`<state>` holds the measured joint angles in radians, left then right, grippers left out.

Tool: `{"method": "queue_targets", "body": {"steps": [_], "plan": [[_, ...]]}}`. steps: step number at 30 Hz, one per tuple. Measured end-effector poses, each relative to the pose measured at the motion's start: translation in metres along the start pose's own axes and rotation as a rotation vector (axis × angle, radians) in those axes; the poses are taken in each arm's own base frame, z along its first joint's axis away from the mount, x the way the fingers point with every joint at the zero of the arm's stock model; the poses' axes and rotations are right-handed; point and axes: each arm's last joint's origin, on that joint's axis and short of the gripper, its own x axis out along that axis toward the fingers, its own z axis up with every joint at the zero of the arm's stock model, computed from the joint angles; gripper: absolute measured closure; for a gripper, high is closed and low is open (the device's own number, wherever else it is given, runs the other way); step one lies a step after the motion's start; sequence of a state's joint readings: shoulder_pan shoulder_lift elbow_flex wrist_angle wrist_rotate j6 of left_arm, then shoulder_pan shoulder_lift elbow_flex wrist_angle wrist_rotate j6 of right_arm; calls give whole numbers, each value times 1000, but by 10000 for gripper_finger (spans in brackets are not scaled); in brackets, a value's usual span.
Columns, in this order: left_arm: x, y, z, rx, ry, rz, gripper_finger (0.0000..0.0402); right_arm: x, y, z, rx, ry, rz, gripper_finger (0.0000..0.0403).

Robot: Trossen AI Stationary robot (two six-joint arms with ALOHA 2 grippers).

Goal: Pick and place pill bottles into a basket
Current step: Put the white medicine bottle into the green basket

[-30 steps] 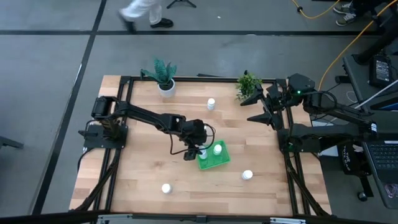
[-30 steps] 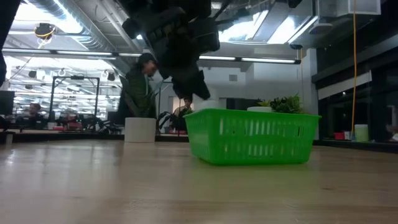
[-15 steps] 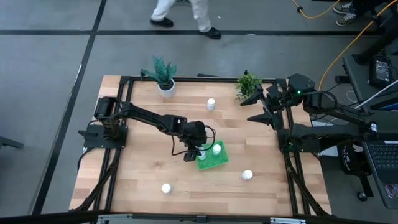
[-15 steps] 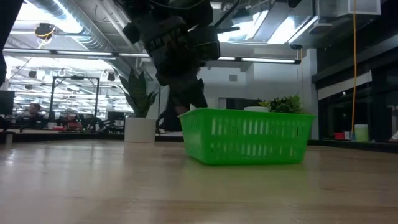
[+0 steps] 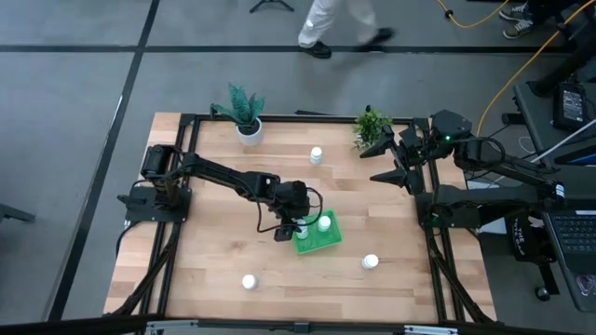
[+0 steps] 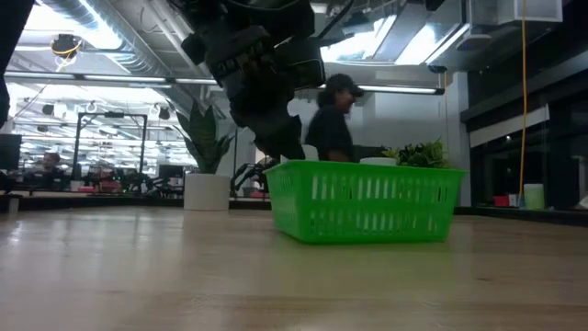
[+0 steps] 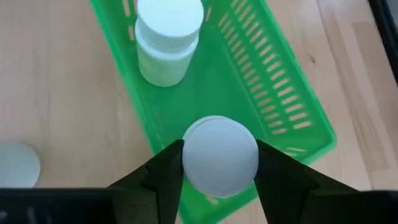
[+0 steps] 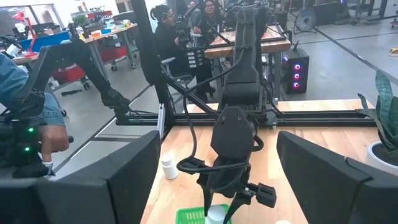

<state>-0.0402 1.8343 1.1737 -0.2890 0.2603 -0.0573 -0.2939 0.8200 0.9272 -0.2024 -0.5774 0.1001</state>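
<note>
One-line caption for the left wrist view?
Left gripper holds a pill bottle over the green basket, where another bottle already stands.

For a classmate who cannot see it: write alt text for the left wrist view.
The left gripper is shut on a white pill bottle above one end of the green basket. A second bottle stands inside the basket, on a wooden table.

A pill bottle [image 7: 13,167] — cut off at the frame's edge.

White bottle [image 7: 221,155] over green basket [image 7: 298,118]
</note>
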Motion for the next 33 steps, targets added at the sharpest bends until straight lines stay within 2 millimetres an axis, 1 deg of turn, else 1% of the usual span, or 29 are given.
{"method": "queue_targets", "body": {"steps": [8, 12, 18, 21, 26, 29, 33], "plan": [[-17, -5, 24, 108, 21, 43, 235, 0, 0, 0, -7, 0, 0, 79], [-19, -5, 27, 152, 17, 53, 235, 0, 0, 0, -7, 0, 0, 79], [-7, 2, 24, 165, 45, 32, 235, 0, 0, 0, -6, 0, 0, 79], [0, 3, 29, 178, 55, 28, 235, 0, 0, 0, -3, 3, -1, 79], [12, 5, 43, 211, 56, 10, 235, 0, 0, 0, 3, 4, -1, 79], [15, 6, 45, 213, 92, 4, 235, 0, 0, -1, 5, 6, -1, 79], [14, 7, 46, 219, 94, 3, 235, 0, 0, -1, 9, 11, -1, 79]]}}
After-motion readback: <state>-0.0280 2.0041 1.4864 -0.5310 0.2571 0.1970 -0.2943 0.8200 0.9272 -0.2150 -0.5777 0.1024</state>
